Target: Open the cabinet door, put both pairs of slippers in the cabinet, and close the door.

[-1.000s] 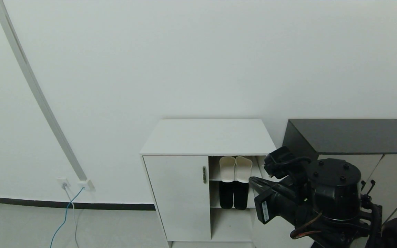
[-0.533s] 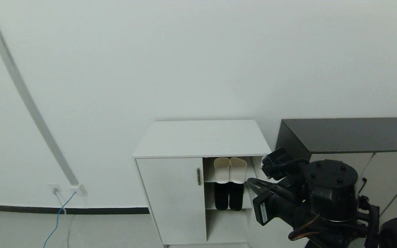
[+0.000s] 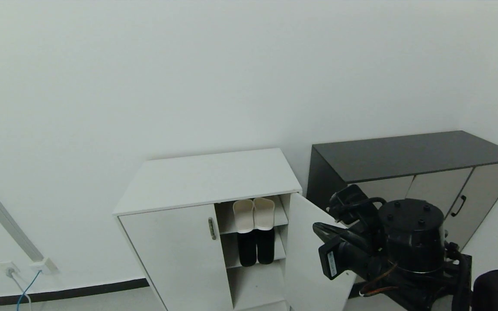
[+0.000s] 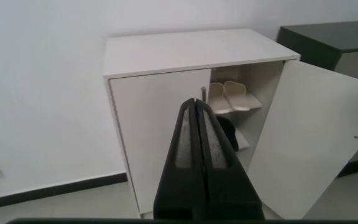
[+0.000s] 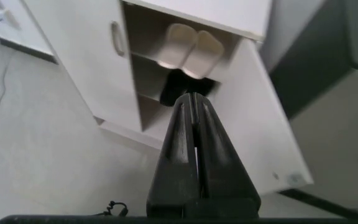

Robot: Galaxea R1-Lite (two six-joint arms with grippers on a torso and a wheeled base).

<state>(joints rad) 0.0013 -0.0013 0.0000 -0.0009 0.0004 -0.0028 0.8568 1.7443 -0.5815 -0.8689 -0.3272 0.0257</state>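
Note:
The white cabinet (image 3: 205, 177) stands against the wall with its left door (image 3: 175, 255) closed and its right door (image 3: 314, 259) swung open. Inside, a cream pair of slippers (image 3: 253, 214) rests on the upper shelf and a black pair (image 3: 255, 248) on the shelf below. My right gripper (image 3: 318, 228) hangs in front of the open door, apart from it, fingers shut on nothing. In the right wrist view the shut gripper (image 5: 192, 99) points at the slippers (image 5: 188, 46). My left gripper (image 4: 195, 109) is shut and empty, some way in front of the cabinet (image 4: 191, 50).
A sideboard with a dark top (image 3: 404, 155) stands just right of the cabinet, close behind the open door. Wall sockets with cables (image 3: 11, 270) and a slanted conduit (image 3: 2, 216) are at the far left. Bare floor lies in front of the cabinet.
The whole head view has shifted: the camera has swung, so the cabinet sits further left and the open door now shows its face. My right arm has swung along with it.

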